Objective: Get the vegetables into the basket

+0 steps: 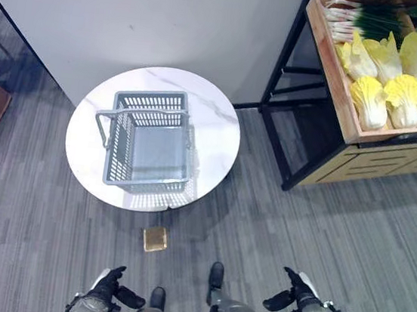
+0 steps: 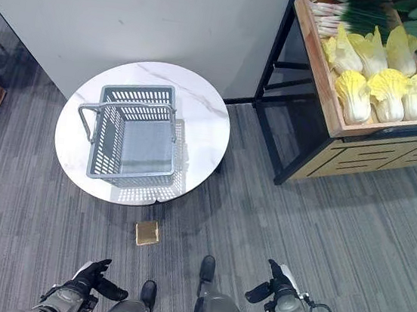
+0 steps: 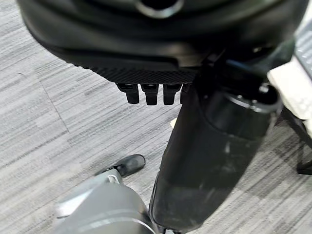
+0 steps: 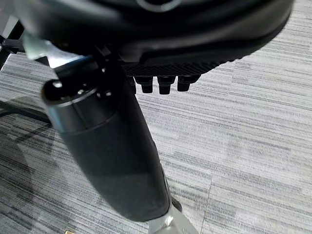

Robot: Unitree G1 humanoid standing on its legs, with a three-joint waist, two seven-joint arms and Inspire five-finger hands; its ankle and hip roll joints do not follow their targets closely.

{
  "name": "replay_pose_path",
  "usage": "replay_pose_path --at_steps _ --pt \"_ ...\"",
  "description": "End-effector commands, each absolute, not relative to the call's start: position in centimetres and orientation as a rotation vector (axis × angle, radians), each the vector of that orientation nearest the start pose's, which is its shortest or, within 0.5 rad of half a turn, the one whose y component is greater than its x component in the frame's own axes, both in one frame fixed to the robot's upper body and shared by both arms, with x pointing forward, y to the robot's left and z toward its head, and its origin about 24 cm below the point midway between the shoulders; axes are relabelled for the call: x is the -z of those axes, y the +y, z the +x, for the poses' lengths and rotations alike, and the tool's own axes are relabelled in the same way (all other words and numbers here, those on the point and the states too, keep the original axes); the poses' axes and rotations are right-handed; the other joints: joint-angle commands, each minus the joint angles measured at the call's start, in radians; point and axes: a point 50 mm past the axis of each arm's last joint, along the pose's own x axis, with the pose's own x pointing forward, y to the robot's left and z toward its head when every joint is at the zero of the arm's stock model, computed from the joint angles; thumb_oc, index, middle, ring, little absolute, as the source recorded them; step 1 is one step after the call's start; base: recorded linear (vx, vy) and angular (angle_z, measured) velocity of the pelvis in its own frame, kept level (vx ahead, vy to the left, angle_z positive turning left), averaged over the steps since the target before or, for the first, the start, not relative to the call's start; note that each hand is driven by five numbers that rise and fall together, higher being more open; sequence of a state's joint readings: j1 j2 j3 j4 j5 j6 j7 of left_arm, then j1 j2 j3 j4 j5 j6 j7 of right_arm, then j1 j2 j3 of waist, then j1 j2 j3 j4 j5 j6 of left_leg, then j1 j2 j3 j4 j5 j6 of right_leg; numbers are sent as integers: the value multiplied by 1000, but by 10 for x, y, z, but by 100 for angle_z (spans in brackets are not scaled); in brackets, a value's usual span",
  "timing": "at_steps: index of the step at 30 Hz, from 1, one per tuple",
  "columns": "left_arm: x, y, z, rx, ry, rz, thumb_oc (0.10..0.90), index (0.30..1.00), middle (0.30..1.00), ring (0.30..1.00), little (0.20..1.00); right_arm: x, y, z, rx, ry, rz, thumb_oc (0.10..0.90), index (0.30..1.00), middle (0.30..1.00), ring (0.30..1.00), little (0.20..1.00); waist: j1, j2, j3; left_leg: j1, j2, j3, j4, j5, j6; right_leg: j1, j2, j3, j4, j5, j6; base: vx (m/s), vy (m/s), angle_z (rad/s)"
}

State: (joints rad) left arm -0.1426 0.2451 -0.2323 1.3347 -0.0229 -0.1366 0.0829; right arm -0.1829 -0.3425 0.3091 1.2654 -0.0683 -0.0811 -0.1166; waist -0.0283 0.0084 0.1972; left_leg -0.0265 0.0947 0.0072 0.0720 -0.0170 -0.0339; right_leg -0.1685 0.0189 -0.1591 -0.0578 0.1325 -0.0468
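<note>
Both a little above table height, the left robot hand [image 1: 110,287] and right robot hand [image 1: 292,291] hang relaxed and empty; the right should reach a cabbage [image 1: 369,101] first, then the basket [image 1: 149,140].

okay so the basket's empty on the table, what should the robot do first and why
Probably raise the right hand toward the yellow cabbages in the wooden crate. The grey basket on the round table holds nothing, both hands hang empty, the left hand too, and the crate is on the robot's right.

Grey striped carpet floor [image 1: 351,234], plain white wall [image 1: 134,17], round marble table [image 1: 220,127]
</note>
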Motion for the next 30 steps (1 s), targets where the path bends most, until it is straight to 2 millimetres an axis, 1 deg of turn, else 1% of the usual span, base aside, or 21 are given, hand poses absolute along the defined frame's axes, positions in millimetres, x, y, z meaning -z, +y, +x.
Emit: replay_pose_path --at_steps 1,2,4,5,6,7,8,9,11,14,20,22,23,25,28,30 --pt "147 238 139 -75 1035 358 900 1000 1000 1000 1000 133 -276 145 49 1042 -641 900 1000 1000 1000 1000 -2 -27 -11 -27 -58 -25 86 11 -54 33 -72 52 125 -104 106 43 -21 7" --pt "147 238 139 -75 1035 358 900 1000 1000 1000 1000 133 -276 145 49 1042 -641 900 1000 1000 1000 1000 -3 -27 -10 -26 -58 -25 86 11 -54 34 -72 52 124 -105 106 70 28 8" --pt "148 234 136 -55 1041 371 900 1000 1000 1000 1000 133 -281 141 68 1059 -643 900 1000 1000 1000 1000 -4 -35 -16 -65 -24 -20 41 8 -52 49 -98 55 113 -111 116 73 54 20" --pt "148 234 136 -55 1041 371 900 1000 1000 1000 1000 133 -281 141 68 1059 -643 900 1000 1000 1000 1000 -4 -35 -16 -64 -24 -19 41 8 -52 49 -98 55 113 -111 116 92 78 29" --pt "149 233 135 -38 1043 395 900 1000 1000 1000 1000 132 -282 141 79 1061 -647 900 1000 1000 1000 1000 1 -34 -19 -96 0 -44 1 31 -57 53 -106 68 109 -114 123 62 55 22" --pt "149 232 135 -37 1043 395 900 1000 1000 1000 1000 132 -283 141 79 1061 -647 900 1000 1000 1000 1000 2 -34 -19 -94 0 -44 -1 31 -57 55 -106 68 109 -114 123 121 165 4" --pt "150 232 132 -27 1052 408 900 1000 1000 1000 1000 132 -283 141 77 1059 -652 900 1000 1000 1000 1000 5 -23 -20 -106 15 -69 -31 58 -63 56 -104 87 114 -122 127 85 162 -11" --pt "150 233 131 -26 1052 411 900 1000 1000 1000 1000 131 -284 143 80 1055 -653 900 1000 1000 1000 1000 7 -19 -18 -111 16 -72 -28 65 -65 55 -106 96 121 -125 126 105 223 -19" --pt "151 236 128 -25 1064 423 900 1000 1000 1000 1000 132 -282 140 87 1063 -636 900 1000 1000 1000 1000 6 -18 -23 -94 16 -55 -34 56 -60 57 -111 112 126 -127 128 60 193 -46" --pt "150 239 128 -18 1067 442 900 1000 1000 1000 1000 134 -281 137 108 1078 -607 900 1000 1000 1000 1000 -1 -18 -26 -74 0 -27 -52 41 -46 55 -131 130 124 -110 145 41 243 -39" --pt "144 251 135 -35 1049 489 900 1000 1000 1000 1000 138 -269 139 77 1080 -589 900 1000 1000 1000 1000 -2 -40 -21 -41 -39 22 -107 29 -10 32 -168 172 113 -61 189 -7 217 -29" --pt "143 254 137 -42 1044 494 900 1000 1000 1000 1000 138 -268 140 75 1080 -586 900 1000 1000 1000 1000 -1 -43 -19 -36 -45 28 -119 30 -7 27 -174 174 110 -52 195 -13 130 -9" --pt "141 261 137 -65 1047 505 900 1000 1000 1000 1000 139 -263 141 64 1074 -579 900 1000 1000 1000 1000 1 -52 -19 -28 -50 39 -136 32 0 22 -181 179 107 -39 203 -7 120 3" --pt "140 262 137 -68 1048 506 900 1000 1000 1000 1000 140 -261 142 61 1073 -577 900 1000 1000 1000 1000 2 -55 -18 -23 -51 47 -141 31 2 18 -182 178 109 -35 205 -3 96 -8" --pt "140 269 132 -90 1064 511 900 1000 1000 1000 1000 140 -258 143 49 1071 -575 900 1000 1000 1000 1000 9 -66 -18 -10 -53 66 -148 26 7 14 -187 164 113 -20 214 7 52 -18" --pt "141 269 129 -88 1077 510 900 1000 1000 1000 1000 142 -258 139 49 1085 -576 900 1000 1000 1000 1000 11 -69 -23 -1 -55 68 -151 24 7 22 -189 162 104 -16 216 33 35 -17"
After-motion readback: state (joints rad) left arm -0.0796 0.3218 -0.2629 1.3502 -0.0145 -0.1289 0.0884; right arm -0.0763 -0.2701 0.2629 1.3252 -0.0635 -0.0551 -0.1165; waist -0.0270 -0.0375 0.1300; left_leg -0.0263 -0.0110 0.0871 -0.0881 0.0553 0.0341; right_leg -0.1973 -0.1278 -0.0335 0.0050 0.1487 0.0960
